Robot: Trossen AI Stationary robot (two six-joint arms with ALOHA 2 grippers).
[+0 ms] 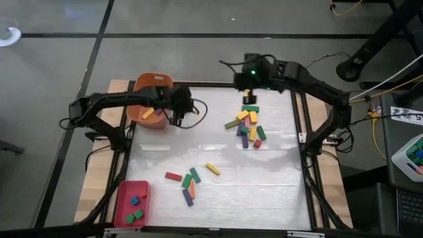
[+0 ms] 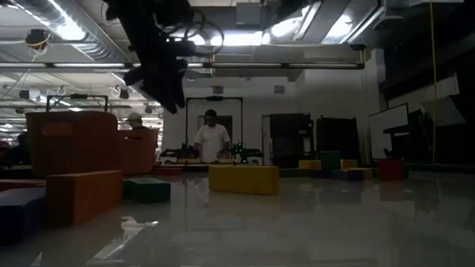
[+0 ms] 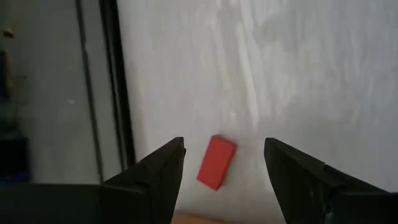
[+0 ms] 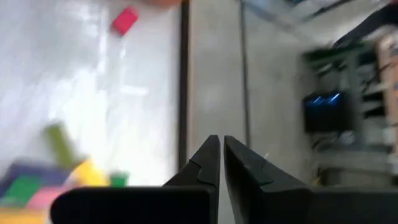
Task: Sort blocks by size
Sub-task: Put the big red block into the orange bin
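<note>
Flat red tray [image 1: 123, 206], front-left corner of the white tabletop [image 1: 264, 178], carries blue and green short blocks [image 1: 136, 207]. Orange tub [image 1: 147, 100] sits at back-left edge; left gripper [image 1: 177, 120] hangs just beside it, jaws part open, empty. Small block group [image 1: 190, 183] lies near front-centre. Main block pile [image 1: 248, 127] lies right of centre. Right gripper [image 1: 247, 92] at back edge, jaws shut, empty.
</note>
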